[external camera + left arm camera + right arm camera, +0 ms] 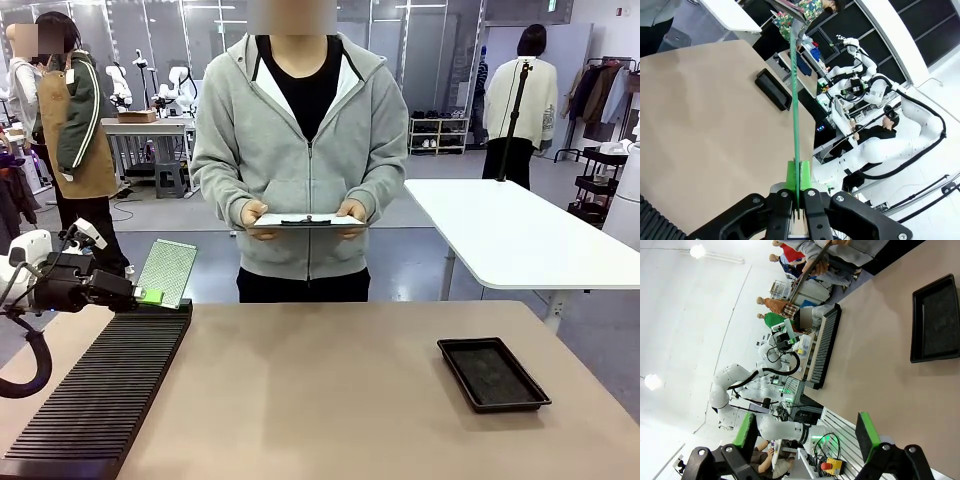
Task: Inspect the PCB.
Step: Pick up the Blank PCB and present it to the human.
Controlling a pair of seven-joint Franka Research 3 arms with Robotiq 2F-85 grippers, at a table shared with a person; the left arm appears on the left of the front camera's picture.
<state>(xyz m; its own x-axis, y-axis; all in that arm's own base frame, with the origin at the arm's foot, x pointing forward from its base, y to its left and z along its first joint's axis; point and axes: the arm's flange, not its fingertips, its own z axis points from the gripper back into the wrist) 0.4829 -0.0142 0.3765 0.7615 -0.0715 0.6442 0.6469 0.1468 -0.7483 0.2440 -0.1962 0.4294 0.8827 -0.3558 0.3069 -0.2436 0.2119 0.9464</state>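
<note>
Front view: bright, even overhead light, sharp; worktop [330, 390] matte, only faint shadow beside the black tray [493, 373]. Right wrist view: two ceiling lamps [697, 250] bloom white, walls washed out. Both wrist views bow strongly at edges.

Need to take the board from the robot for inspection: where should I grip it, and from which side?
Probably pinch the PCB by its free top edge, coming from above. It stands nearly upright, a thin sheet, and the left gripper is shut on its lower end, so the top is the part left open.
</note>
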